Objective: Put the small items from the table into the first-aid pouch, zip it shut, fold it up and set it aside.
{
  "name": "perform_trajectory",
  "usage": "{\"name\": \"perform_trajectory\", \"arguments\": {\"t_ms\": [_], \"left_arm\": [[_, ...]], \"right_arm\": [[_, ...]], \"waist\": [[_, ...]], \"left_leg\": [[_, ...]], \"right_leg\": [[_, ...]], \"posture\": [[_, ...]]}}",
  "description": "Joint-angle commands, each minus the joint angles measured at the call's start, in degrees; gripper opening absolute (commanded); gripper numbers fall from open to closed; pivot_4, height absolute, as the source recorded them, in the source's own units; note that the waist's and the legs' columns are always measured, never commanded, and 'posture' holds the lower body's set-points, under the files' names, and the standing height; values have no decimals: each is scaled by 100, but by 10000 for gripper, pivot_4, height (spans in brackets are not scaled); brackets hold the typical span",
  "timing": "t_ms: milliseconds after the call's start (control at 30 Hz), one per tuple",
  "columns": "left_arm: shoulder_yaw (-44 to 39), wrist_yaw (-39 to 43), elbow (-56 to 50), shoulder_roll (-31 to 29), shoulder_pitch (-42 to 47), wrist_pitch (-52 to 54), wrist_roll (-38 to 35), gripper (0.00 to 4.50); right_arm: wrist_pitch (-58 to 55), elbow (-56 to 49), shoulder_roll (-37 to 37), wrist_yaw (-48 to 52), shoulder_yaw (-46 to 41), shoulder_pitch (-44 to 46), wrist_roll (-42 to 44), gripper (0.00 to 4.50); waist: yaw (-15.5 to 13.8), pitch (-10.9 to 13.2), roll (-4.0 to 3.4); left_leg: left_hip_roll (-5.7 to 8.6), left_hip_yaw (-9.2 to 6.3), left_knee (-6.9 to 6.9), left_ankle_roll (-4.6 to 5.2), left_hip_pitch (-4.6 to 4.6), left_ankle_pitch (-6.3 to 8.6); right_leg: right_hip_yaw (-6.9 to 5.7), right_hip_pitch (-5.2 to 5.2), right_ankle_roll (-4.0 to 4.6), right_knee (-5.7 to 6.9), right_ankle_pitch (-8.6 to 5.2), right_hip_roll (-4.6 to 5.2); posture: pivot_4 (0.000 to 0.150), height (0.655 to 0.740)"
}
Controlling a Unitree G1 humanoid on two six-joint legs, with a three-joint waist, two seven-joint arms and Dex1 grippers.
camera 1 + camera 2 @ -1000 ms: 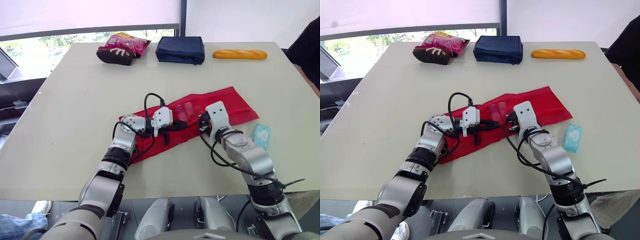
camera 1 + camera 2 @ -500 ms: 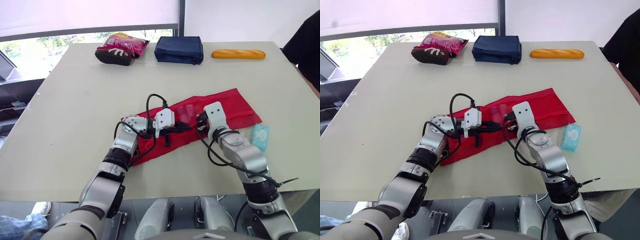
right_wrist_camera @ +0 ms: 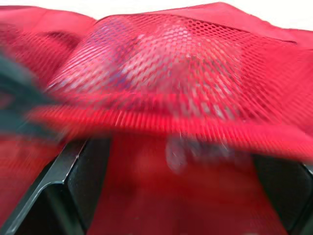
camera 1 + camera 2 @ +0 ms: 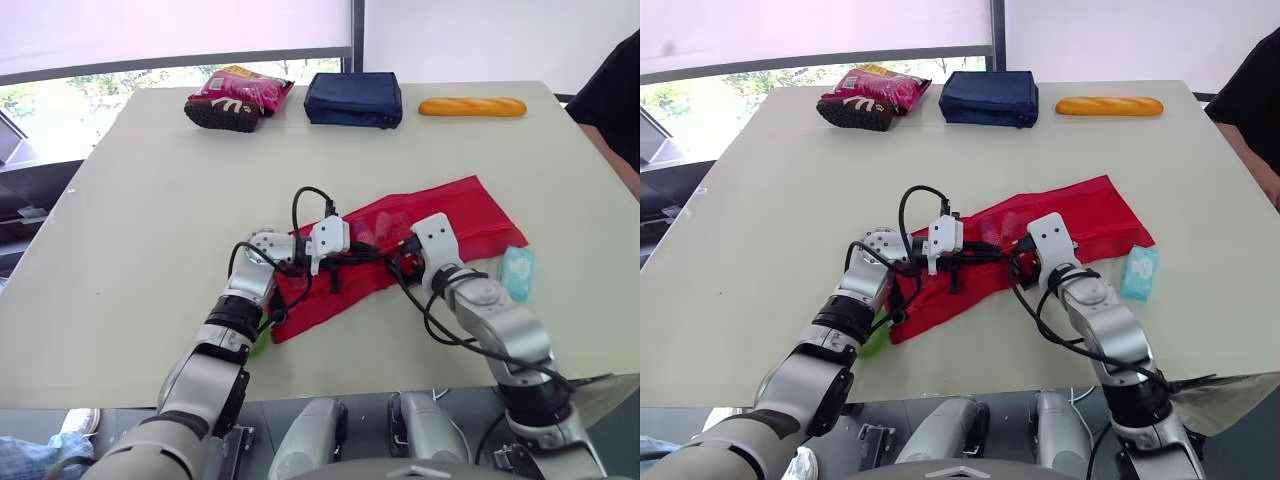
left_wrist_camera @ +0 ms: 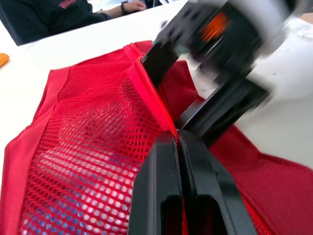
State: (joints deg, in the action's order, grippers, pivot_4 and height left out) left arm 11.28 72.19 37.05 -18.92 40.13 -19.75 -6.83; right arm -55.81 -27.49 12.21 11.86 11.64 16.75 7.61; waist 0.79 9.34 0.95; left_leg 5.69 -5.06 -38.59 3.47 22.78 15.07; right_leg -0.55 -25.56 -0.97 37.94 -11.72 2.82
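Note:
The red first-aid pouch (image 4: 450,215) lies unfolded across the middle of the table, its mesh pocket (image 5: 88,132) facing up with small items dimly visible through it. My left gripper (image 5: 180,142) is shut on the red edge of the pocket opening, near the pouch's middle (image 4: 362,255). My right gripper (image 4: 402,262) faces it from the right with its fingers (image 3: 73,186) spread wide and red fabric between them, unpinched. A light blue packet (image 4: 517,272) lies on the table just right of the pouch. A small green item (image 4: 872,345) peeks out by the pouch's near left end.
Along the far edge stand a pink snack bag (image 4: 240,95), a navy pouch (image 4: 355,98) and a bread roll (image 4: 472,106). A person in black (image 4: 612,90) is at the table's right side. The near table edge lies close behind both arms.
My right gripper has opened wide from a narrow hold at the pouch's edge. The left gripper keeps its pinch. The green item has come into sight at the pouch's near left end.

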Motion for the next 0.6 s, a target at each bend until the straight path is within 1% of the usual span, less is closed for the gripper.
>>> {"name": "perform_trajectory", "arguments": {"t_ms": [33, 167, 200, 333, 433, 533, 600], "left_arm": [[-87, -40, 78, -57, 139, -163, 2, 0], [-66, 9, 136, -71, 165, -228, 5, 0], [-59, 46, 140, -80, 167, -240, -2, 0], [-27, 509, 37, -259, 68, -318, -139, 0], [-31, 1052, 127, -513, 32, -502, -235, 0], [-63, 1672, 382, -822, 68, -763, -329, 0], [-48, 1922, 588, -991, 142, -906, -397, 0]], "right_arm": [[-202, -709, 126, 274, -202, -40, 319, 44682], [-245, -1128, 287, 735, -364, -250, 800, 44682], [-100, -1256, 407, 926, -395, -361, 915, 44682], [1064, -1737, 894, 1820, -908, -1113, 1376, 44682], [2252, -1809, 1110, 2437, -1645, -1828, 1621, 44682], [2769, -1673, 1284, 2948, -2546, -2353, 2189, 44682], [3010, -1518, 1447, 3209, -2957, -2579, 2403, 44682]], "waist": [[0, 0, 0], [-7, 0, 0], [-8, 0, 0], [-16, 0, 1], [-12, 0, 1], [4, 0, 1], [3, 0, 0]], "left_leg": [[0, 0, 0, 0, 0, 0], [-1, 0, 0, 0, -1, 0], [-1, 0, 0, 0, -1, 0], [0, -3, 1, 1, 1, 1], [-1, -1, 1, 1, -2, 1], [-3, 1, 2, 1, -4, 1], [-5, 2, 2, 1, -6, 1]], "right_leg": [[0, 0, 0, 1, 0, -1], [0, 0, 0, 0, 0, -1], [0, 1, 0, 0, 0, -1], [-4, 3, -1, -7, -1, 0], [-3, 5, -2, -7, -1, 0], [-2, 5, -2, -5, -1, -3], [-1, 7, -2, -6, -1, -5]], "posture": [[1500, 7395], [1500, 7395], [1500, 7395], [1500, 7395], [1500, 7395], [1500, 7395], [1500, 7395]]}}
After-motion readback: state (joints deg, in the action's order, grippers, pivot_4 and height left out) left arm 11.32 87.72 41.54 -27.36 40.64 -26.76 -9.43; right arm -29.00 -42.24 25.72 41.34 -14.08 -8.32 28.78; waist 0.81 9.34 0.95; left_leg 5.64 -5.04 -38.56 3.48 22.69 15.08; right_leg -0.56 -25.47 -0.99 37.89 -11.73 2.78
